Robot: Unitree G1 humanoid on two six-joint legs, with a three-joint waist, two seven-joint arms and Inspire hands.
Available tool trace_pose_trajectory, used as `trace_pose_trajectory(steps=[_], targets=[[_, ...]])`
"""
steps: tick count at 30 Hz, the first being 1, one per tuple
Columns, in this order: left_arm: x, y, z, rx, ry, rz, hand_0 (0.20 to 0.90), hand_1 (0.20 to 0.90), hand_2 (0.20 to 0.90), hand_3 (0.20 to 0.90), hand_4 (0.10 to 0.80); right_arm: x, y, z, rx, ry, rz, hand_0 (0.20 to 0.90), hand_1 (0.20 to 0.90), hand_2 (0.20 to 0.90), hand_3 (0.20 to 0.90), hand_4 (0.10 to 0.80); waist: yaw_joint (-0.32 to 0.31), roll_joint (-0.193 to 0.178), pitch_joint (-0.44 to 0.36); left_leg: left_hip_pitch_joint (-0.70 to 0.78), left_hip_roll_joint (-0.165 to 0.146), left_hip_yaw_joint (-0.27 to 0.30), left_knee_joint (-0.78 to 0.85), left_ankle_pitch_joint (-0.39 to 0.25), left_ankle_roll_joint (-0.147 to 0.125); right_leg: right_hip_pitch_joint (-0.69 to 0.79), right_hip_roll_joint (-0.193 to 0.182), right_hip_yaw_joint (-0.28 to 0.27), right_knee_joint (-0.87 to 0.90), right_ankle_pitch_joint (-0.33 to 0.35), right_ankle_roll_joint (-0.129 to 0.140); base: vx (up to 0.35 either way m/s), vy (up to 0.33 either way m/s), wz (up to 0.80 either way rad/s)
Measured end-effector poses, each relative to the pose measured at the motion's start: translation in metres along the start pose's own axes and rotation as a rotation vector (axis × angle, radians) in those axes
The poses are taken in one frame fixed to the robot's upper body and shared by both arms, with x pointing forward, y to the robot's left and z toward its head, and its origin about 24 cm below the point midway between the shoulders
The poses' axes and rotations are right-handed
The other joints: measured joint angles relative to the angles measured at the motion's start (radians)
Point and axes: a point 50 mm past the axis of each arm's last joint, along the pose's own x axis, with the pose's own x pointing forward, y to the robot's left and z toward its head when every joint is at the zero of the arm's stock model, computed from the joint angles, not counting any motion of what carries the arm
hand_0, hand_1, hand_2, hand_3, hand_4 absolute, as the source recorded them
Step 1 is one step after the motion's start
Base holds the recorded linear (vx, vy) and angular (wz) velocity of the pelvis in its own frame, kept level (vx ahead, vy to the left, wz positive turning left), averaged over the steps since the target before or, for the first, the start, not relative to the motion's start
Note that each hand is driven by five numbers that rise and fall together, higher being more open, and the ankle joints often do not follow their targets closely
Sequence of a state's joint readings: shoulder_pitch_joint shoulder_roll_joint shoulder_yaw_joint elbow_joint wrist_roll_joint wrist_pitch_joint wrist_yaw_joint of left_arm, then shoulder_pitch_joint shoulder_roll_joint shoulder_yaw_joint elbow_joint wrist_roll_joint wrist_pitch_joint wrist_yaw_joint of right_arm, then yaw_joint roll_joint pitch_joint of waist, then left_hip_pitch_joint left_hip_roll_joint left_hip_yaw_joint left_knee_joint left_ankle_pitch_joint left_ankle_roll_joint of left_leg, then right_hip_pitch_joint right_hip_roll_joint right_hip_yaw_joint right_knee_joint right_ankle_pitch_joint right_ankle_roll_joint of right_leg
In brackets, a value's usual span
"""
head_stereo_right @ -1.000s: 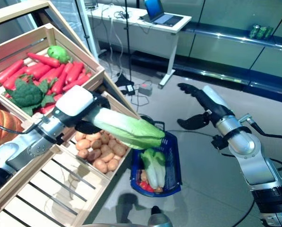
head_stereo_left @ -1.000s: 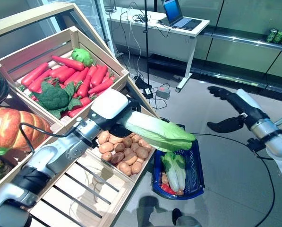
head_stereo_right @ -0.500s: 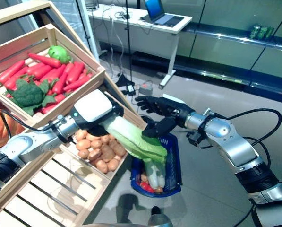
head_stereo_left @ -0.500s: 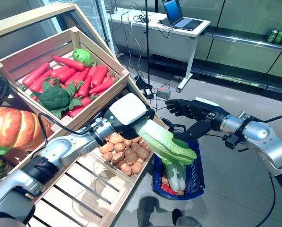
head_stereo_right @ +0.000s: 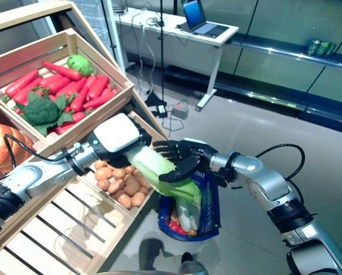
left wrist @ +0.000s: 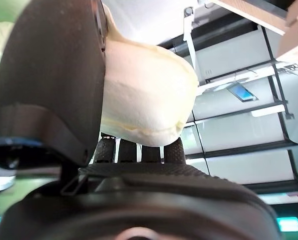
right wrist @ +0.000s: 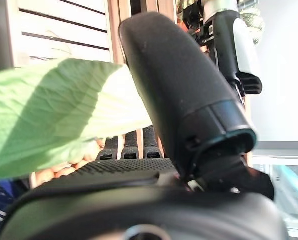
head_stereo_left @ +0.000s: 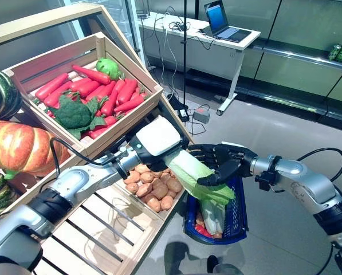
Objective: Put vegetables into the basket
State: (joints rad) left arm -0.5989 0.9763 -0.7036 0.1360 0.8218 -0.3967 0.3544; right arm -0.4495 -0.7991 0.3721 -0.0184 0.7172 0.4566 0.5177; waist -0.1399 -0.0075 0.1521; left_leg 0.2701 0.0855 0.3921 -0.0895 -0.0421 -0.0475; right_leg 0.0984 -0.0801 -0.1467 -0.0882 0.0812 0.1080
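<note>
I have the long pale-green cabbage head (head_stereo_left: pixel 200 179) in the centre of the frame, slanting down toward the blue plastic basket (head_stereo_left: pixel 236 213) at lower centre-right, its leafy tip over the basket's rim. My left hand (head_stereo_left: pixel 157 139) is clamped on the cabbage's white stem end; the wrist view shows fingers (left wrist: pixel 139 150) curled under the pale base. My right hand (head_stereo_left: pixel 222 164) reaches in from the right and meets the cabbage mid-length, thumb (right wrist: pixel 178 95) against the leaf and fingers spread behind it, but it is still open, not closed around the vegetable. Inside the basket lies another pale-green cabbage (head_stereo_left: pixel 212 215) with something red beneath it. Left of the basket sits a wooden crate of brown potatoes (head_stereo_left: pixel 154 190). At upper left a tilted wooden crate (head_stereo_left: pixel 96 41) holds red carrots (head_stereo_left: pixel 105 96) and a dark green broccoli (head_stereo_left: pixel 74 114). An orange pumpkin (head_stereo_left: pixel 19 148) shows at the left edge.
</note>
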Motion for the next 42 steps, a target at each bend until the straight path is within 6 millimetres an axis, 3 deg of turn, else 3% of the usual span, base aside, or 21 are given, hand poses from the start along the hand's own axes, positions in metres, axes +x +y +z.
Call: trace_pose_trajectory(steps=[6,19,34,35,36,42], targets=[[0.0,0.0,0.0,0.008,-0.003,-0.002,0.3,0.3,0.3,0.3,0.4,0.004,0.0,-0.018,0.048,0.085,0.023,0.9,0.9,0.9,0.9,0.8,-0.002,-0.01,-0.006,0.001,0.0,0.0,0.0,0.0,0.0,0.0,0.0,0.0,0.0,0.0,0.0,0.0,0.0,0.0],[0.005,-0.005,0.011,0.023,-0.061,-0.017,0.3,0.3,0.3,0.3,0.4,0.013,0.009,-0.037,0.081,0.201,0.055,0.9,0.9,0.9,0.9,0.8,0.005,-0.014,-0.008,0.004,0.0,-0.001,0.0,0.0,0.0,0.003,0.0,0.0,0.0,0.001,-0.001,0.0,0.0,0.0],[0.013,-0.015,0.027,0.015,-0.117,-0.068,0.3,0.3,0.3,0.3,0.4,0.038,0.024,-0.059,0.203,0.299,0.05,0.9,0.9,0.9,0.9,0.8,0.02,-0.028,-0.017,0.007,0.001,-0.006,0.0,0.001,-0.001,0.01,-0.001,-0.005,0.0,0.001,-0.001,0.0,0.0,0.0],[0.013,-0.015,0.028,0.013,-0.118,-0.068,0.3,0.3,0.3,0.3,0.4,0.039,0.025,-0.06,0.205,0.298,0.046,0.707,0.707,0.707,0.707,0.671,0.021,-0.028,-0.017,0.008,0.001,-0.007,0.0,0.001,-0.001,0.011,-0.001,-0.006,0.0,0.001,-0.001,0.016,0.009,0.04],[0.014,-0.015,0.028,0.013,-0.119,-0.068,0.3,0.3,0.3,0.3,0.4,0.04,0.026,-0.06,0.208,0.296,0.042,0.3,0.3,0.3,0.3,0.4,0.021,-0.028,-0.017,0.01,0.001,-0.008,0.0,0.001,-0.001,0.013,-0.001,-0.007,0.0,0.001,-0.001,0.012,0.004,0.03],[0.016,-0.016,0.029,0.009,-0.117,-0.062,0.3,0.3,0.3,0.3,0.4,0.044,0.03,-0.061,0.21,0.296,0.049,0.3,0.3,0.3,0.3,0.4,0.021,-0.027,-0.025,0.01,0.001,-0.031,0.0,0.002,-0.002,0.019,-0.003,-0.023,0.0,0.001,-0.002,0.006,0.002,0.05]])
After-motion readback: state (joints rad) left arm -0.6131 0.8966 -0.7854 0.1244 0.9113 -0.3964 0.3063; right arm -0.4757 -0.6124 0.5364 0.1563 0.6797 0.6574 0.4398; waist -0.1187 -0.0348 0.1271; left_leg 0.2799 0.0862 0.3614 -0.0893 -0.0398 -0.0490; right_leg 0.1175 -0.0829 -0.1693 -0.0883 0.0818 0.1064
